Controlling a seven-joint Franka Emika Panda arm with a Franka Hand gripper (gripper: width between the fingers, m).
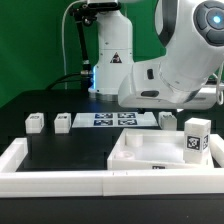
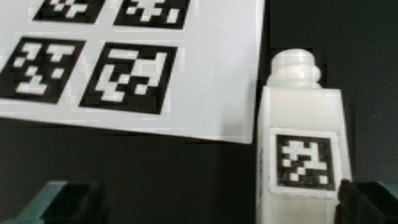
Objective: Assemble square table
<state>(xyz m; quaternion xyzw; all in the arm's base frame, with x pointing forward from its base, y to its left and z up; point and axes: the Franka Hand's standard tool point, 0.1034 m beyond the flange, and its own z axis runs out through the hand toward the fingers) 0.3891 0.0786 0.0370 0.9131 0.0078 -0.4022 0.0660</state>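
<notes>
White square table top (image 1: 150,158) lies inside the rim bars (image 1: 55,180), on the camera side of the marker board (image 1: 113,119). An upright leg (image 1: 196,138) stands to the exterior view's right of the marker board. You find a lying leg (image 2: 302,130) just beside the marker board, your gripper (image 2: 214,203) above it, jaws wide apart, empty.

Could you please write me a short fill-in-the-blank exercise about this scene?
1. The marker board carries ___ tags.
2. Beside it is a white ___ bearing one tag.
3. The gripper is ___, holding nothing.
Missing words: four; leg; open.
</notes>
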